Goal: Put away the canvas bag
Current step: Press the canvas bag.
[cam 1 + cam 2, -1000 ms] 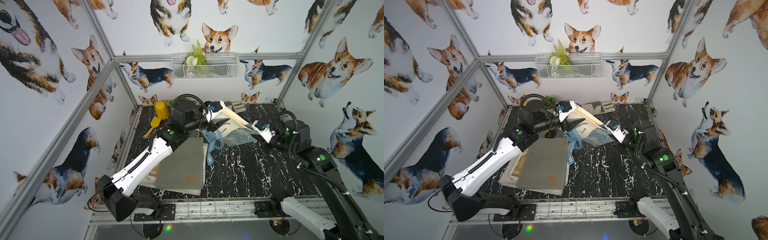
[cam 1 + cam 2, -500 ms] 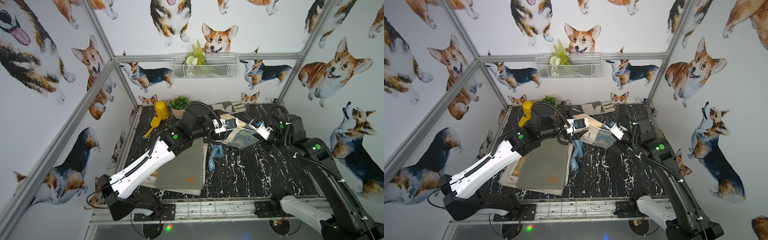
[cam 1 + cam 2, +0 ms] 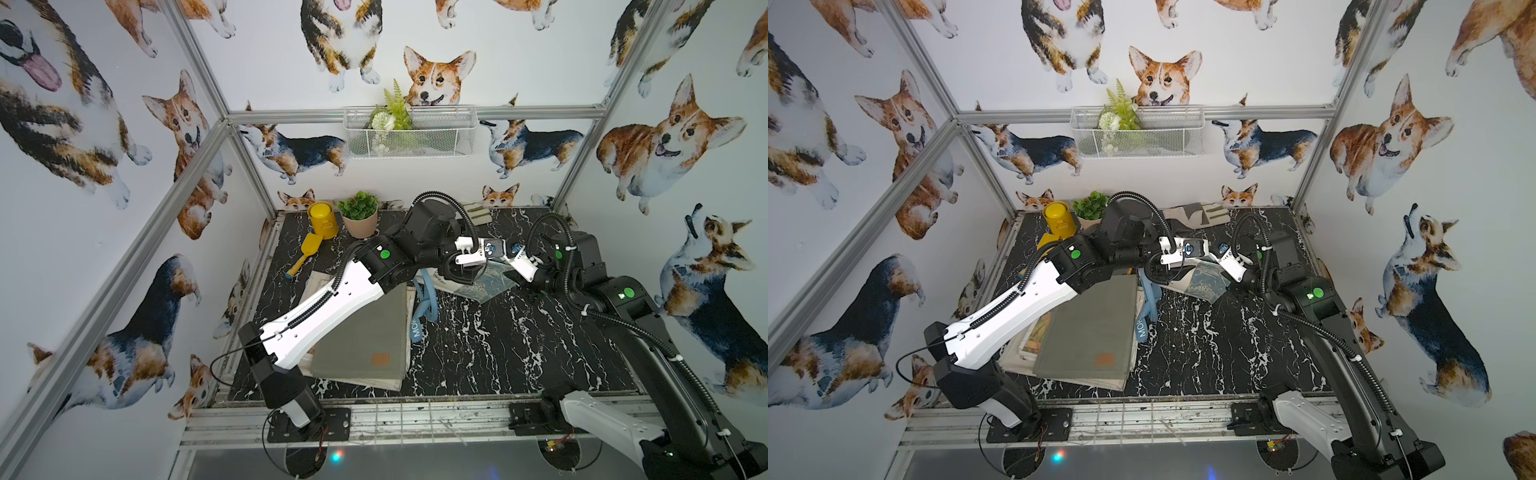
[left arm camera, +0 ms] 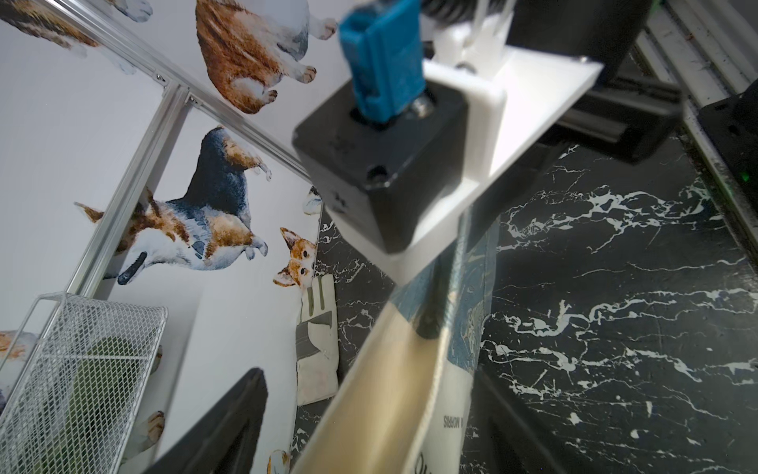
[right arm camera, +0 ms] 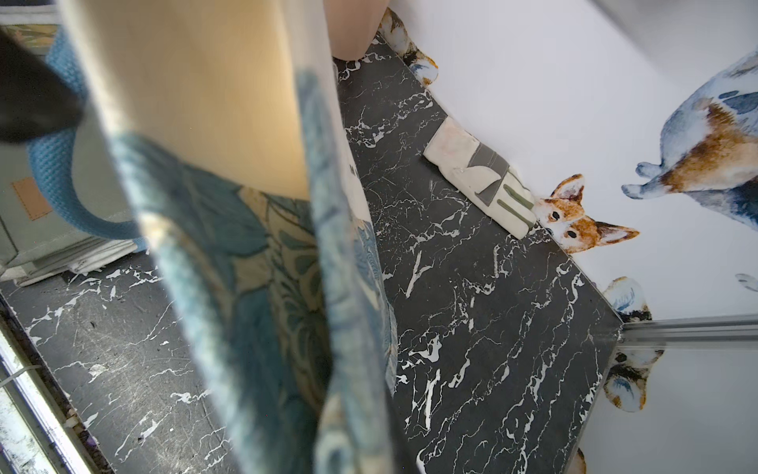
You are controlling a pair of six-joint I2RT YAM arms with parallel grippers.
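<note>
The canvas bag [image 3: 484, 284], cream with a blue floral print and blue handles [image 3: 424, 301], lies low over the middle of the black marble table [image 3: 498, 345], its far edge pulled up. My right gripper [image 3: 503, 262] is shut on that raised edge. In the right wrist view the printed cloth [image 5: 254, 254] fills the middle and hides the fingers. My left gripper [image 4: 369, 431] is open. Its dark fingers [image 4: 229, 422] stand wide on either side of the bag's cream edge [image 4: 393, 381] without pinching it.
A stack of folded bags [image 3: 361, 332], olive green on top, lies at the front left under my left arm. Along the back stand a yellow can [image 3: 320, 214], a yellow scoop [image 3: 307, 251], a potted plant [image 3: 359, 214] and a glove [image 5: 484, 176]. A wire basket [image 3: 409, 131] hangs on the back wall.
A second ago only the right gripper held the bag up off the table. The bag has come down, the left jaws have stayed open, and both wrists have drawn close together.
</note>
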